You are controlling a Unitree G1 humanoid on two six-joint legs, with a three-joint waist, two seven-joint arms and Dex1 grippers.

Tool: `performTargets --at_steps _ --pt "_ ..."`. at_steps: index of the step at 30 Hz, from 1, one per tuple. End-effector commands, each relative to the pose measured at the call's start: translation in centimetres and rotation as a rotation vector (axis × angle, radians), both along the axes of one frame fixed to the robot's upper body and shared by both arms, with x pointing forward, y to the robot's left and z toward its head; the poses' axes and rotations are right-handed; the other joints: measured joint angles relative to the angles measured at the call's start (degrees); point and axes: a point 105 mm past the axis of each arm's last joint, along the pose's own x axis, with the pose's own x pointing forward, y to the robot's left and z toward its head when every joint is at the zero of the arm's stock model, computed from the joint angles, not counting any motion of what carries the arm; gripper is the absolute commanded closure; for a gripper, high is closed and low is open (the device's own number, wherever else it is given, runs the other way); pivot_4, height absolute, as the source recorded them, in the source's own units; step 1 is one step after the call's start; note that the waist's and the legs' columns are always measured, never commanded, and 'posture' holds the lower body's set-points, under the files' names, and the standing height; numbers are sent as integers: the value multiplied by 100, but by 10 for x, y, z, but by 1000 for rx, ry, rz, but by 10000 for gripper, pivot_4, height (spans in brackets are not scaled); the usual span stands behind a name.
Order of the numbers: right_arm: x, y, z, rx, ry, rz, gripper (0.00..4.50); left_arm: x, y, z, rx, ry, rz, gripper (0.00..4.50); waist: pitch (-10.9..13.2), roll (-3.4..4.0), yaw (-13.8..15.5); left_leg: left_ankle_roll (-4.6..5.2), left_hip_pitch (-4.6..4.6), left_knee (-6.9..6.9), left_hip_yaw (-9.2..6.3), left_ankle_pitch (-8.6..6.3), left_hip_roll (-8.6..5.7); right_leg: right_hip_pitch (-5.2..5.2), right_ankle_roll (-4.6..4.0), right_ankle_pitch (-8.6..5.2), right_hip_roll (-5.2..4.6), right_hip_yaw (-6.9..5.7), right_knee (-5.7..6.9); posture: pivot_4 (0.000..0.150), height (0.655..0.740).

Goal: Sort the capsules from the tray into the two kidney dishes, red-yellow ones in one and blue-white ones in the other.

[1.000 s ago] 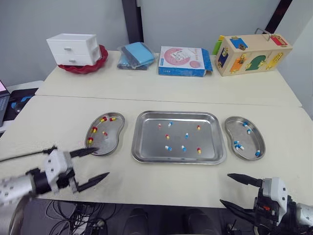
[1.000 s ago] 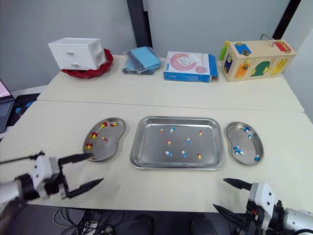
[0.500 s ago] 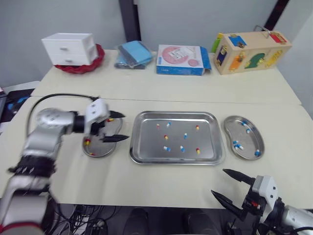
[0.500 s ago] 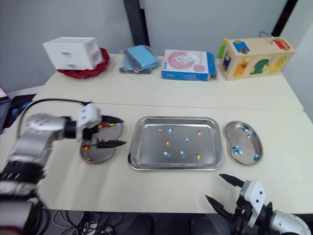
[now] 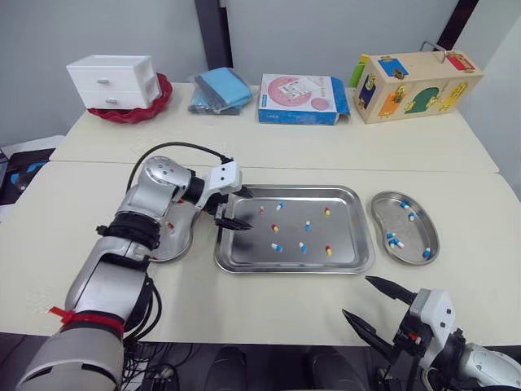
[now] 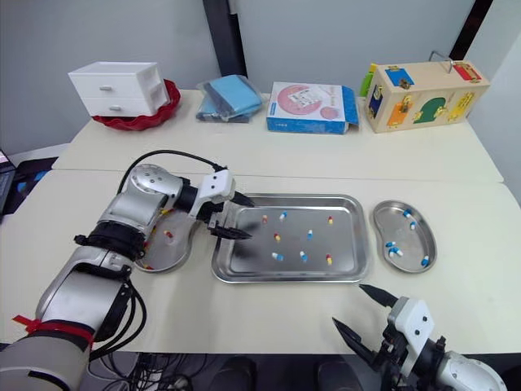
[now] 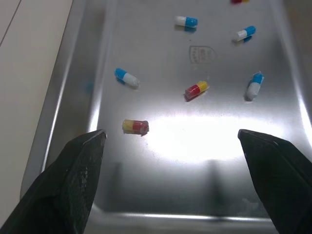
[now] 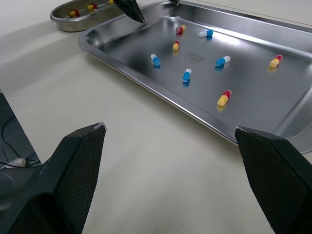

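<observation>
My left gripper (image 5: 242, 210) hangs open over the left end of the steel tray (image 5: 293, 268), empty between its fingers. In the left wrist view a red-yellow capsule (image 7: 135, 126) lies just ahead of the left gripper (image 7: 170, 133), with another red-yellow capsule (image 7: 196, 89) and a blue-white capsule (image 7: 126, 77) further on. Several capsules of both kinds lie scattered in the tray. The left kidney dish (image 5: 173, 241) holds red-yellow capsules and is partly hidden by my arm. The right kidney dish (image 5: 426, 235) holds blue-white capsules (image 5: 396, 241). My right gripper (image 5: 361, 299) is open and empty, low at the table's front edge.
Along the back of the table stand white drawers (image 5: 114, 81) on a red dish, a folded blue cloth (image 5: 220, 90), a pink-and-blue box (image 5: 299, 98) and a wooden toy box (image 5: 415, 85). Bare tabletop lies in front of the tray.
My left gripper swung from the table's front left, past the left kidney dish, to the tray's left end. The right gripper stayed low at the front right. The camera shifted slightly.
</observation>
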Motion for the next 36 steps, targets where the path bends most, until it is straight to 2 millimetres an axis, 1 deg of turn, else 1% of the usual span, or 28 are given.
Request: performTargets --at_steps 1,4,7,10,16,25,36 --pt "0 5 10 14 -25 7 604 7 -4 5 9 -41 -1 0 0 0 -5 0 0 1 -1 0 0 0 0 0 0 0 0 1500 7400" --pt "0 5 10 13 -22 4 604 9 -8 3 7 -41 2 0 0 0 -6 0 -1 1 -2 0 0 0 0 0 0 -2 1 1500 7400" --pt "0 5 10 9 -18 2 0 10 -11 4 -2 -39 -2 5845 0 0 1 0 -4 2 -4 0 0 0 0 0 0 -3 0 1500 7400" --pt "0 3 8 5 -13 1 0 13 -12 4 4 -51 13 15361 0 0 2 0 -4 3 -5 0 0 0 0 0 0 -5 0 1500 7400" --pt "-3 1 2 0 1 3 0 17 -7 -4 39 -62 43 15361 0 0 2 0 -3 3 -5 0 0 0 0 0 0 -5 1 1500 7400" --pt "-4 0 -3 2 7 6 0 21 -19 -1 3 -56 57 15361 0 0 22 0 -6 7 -9 0 -2 1 0 0 -1 -9 1 1500 7400" --pt "-5 4 -1 2 2 4 0 23 -21 -10 19 -39 79 15361 0 0 28 0 -5 8 -10 0 -2 2 1 0 0 -10 3 1500 7400"
